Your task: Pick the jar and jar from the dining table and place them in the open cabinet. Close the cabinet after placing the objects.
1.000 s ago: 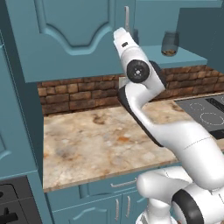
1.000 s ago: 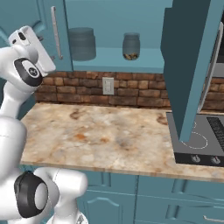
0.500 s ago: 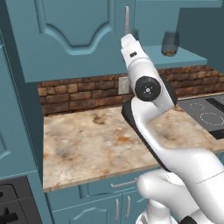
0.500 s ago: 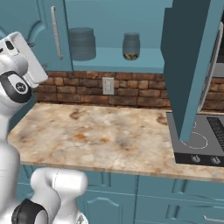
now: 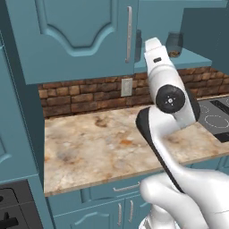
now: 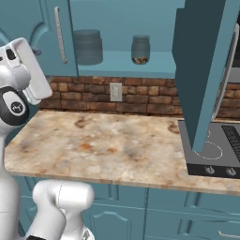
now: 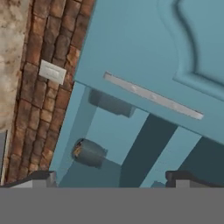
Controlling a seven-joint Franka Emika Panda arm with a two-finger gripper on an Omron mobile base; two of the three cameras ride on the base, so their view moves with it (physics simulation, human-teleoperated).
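Note:
Both jars stand on the teal shelf [image 6: 159, 69] of the cabinet. The wide smoky grey jar [image 6: 88, 47] is on the left and the small clear jar [image 6: 140, 49] with a brownish bottom is to its right. The small jar [image 5: 174, 44] also peeks out beside my arm. The cabinet's right door [image 6: 201, 70] hangs open; the left door [image 5: 76, 36] is shut. In the rolled hand view my gripper [image 7: 111, 179] is open and empty, with the wide jar [image 7: 111, 104] and the small jar [image 7: 89, 152] beyond it. The dining table is out of view.
A beige marbled counter [image 6: 108, 145] runs below the cabinet, with a black cooktop [image 6: 211, 150] at its right end. A brick backsplash [image 6: 140, 96] carries a white wall outlet [image 6: 115, 92]. The shut door's silver bar handle [image 7: 153, 96] crosses the hand view. Teal drawer fronts [image 5: 107, 197] sit under the counter.
My arm has swung, drifting right in the left base view and lower and left in the right base view. Jars, doors and base have stayed still; the gripper stays open.

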